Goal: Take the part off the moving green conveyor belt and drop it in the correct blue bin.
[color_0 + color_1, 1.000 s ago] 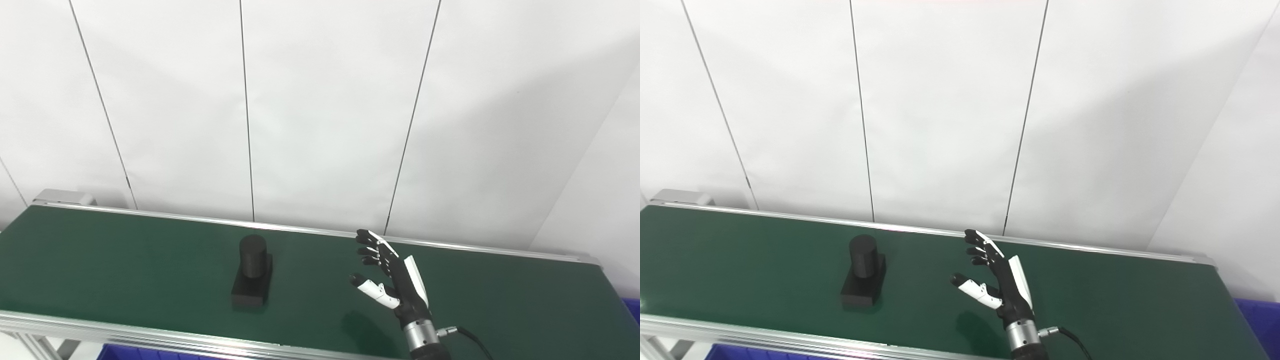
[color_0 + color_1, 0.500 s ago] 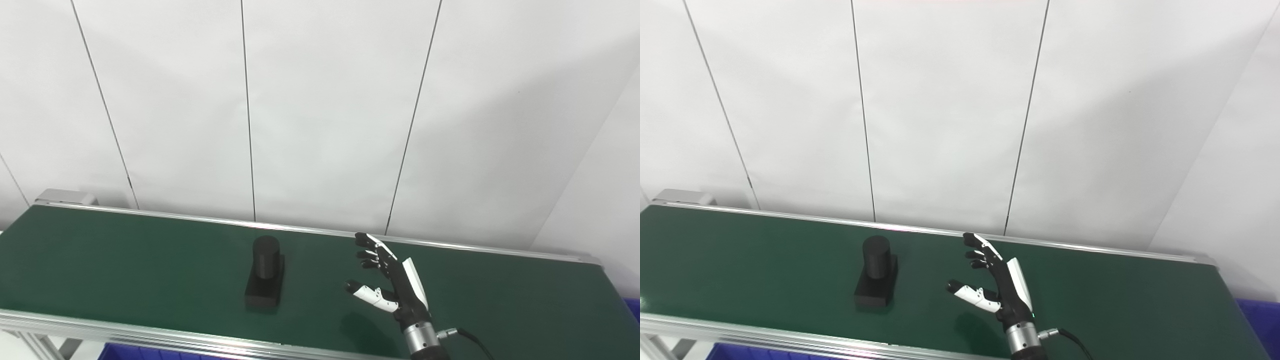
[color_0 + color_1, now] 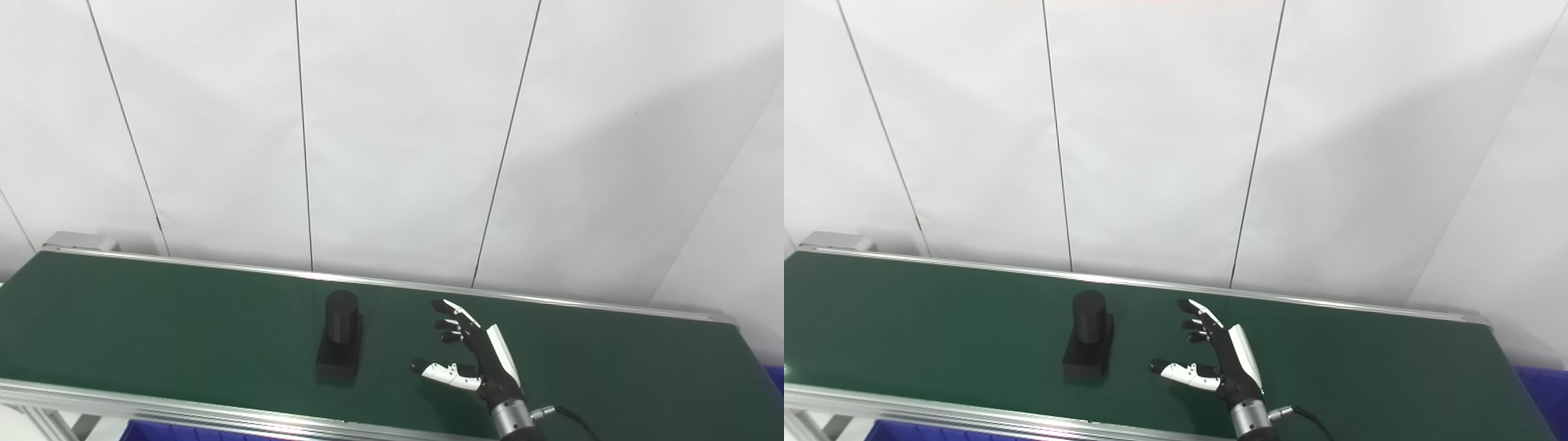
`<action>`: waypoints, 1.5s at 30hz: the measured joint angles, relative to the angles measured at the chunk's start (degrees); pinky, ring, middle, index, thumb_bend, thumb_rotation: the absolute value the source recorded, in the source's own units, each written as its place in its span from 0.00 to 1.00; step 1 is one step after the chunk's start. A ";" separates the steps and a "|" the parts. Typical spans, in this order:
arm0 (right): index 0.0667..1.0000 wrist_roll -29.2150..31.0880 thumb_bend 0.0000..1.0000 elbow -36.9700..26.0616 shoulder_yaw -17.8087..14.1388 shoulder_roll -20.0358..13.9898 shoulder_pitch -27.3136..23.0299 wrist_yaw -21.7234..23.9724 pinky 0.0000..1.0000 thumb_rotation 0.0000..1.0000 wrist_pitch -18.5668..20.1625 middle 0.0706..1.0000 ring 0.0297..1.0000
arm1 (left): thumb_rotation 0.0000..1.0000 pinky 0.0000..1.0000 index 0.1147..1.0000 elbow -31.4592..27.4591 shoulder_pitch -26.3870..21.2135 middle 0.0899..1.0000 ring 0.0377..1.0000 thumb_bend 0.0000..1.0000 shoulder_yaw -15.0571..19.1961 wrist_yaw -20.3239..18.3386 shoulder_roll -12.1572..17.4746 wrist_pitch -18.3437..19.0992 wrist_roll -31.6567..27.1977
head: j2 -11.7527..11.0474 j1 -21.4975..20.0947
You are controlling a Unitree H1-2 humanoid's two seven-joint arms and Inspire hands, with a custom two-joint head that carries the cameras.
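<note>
White wall panels (image 3: 398, 122) split by thin dark seams fill the upper part of the left eye view, and below them one green conveyor belt (image 3: 153, 324) runs across the picture between silver rails. One blue bin (image 3: 776, 376) shows as a sliver at the right edge, and another blue strip (image 3: 184, 433) peeks from under the near rail at the bottom. One hand is in sight, the right hand (image 3: 481, 361), rising from the bottom edge on a metal wrist with a cable at its side. It stands over the belt with the palm turned leftward, fingers (image 3: 450, 315) spread and pointing up and away, the black-tipped thumb stretched out to the left; it holds nothing. One black part (image 3: 339, 337), a short cylinder upright on a flat block, sits on the belt to the left of the thumb tip, apart from it, with bare green between them. The left hand is out of view

White panels back the right eye view as well, above the same belt (image 3: 906, 318). The right hand (image 3: 1228, 367) shows the same wide-spread pose, its fingers (image 3: 1195, 313) fanned above the outstretched thumb, gripping nothing. The part (image 3: 1088, 343) lies left of the thumb tip, near but not touching. A blue bin corner (image 3: 1540, 392) lies well to the right of the hand, past the belt's end, and a blue strip (image 3: 937, 433) shows below the near rail
</note>
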 measured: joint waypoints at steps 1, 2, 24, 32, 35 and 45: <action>0.84 0.00 0.88 0.61 -0.01 0.09 -0.31 0.00 0.68 0.48 -0.01 0.85 0.76 | 0.91 0.75 0.78 -0.02 0.01 0.81 0.82 0.54 0.02 -0.03 -0.01 0.00 -0.01 | 0.09 0.00; 0.84 0.04 0.88 1.50 -0.07 0.29 -0.78 0.03 0.68 0.49 0.00 0.85 0.76 | 0.91 0.75 0.78 -0.02 0.03 0.82 0.82 0.53 0.03 -0.08 -0.01 0.00 -0.02 | 0.09 0.00; 0.84 -1.33 0.86 11.45 -1.71 0.11 -7.14 2.21 0.68 0.47 0.00 0.83 0.75 | 0.92 0.75 0.79 -0.02 0.07 0.82 0.81 0.54 -0.56 -0.14 0.02 0.00 -0.24 | 0.00 0.00; 0.83 -3.54 0.87 13.48 0.17 -0.25 -9.47 1.72 0.66 0.46 0.00 0.81 0.74 | 0.93 0.74 0.79 -0.12 0.08 0.81 0.81 0.55 -1.21 0.17 0.15 0.00 0.13 | 0.35 0.26; 0.83 -4.08 0.87 14.07 0.36 -0.20 -9.75 1.70 0.67 0.45 0.00 0.82 0.74 | 0.94 0.74 0.79 -0.13 0.09 0.81 0.81 0.57 -1.38 0.23 0.15 0.00 0.12 | 0.44 0.35; 0.82 -4.64 0.89 16.95 0.93 -0.01 -10.80 1.72 0.67 0.46 0.00 0.83 0.75 | 0.93 0.75 0.79 -0.34 0.21 0.82 0.81 0.61 -1.68 0.87 0.20 0.00 0.10 | 0.79 0.79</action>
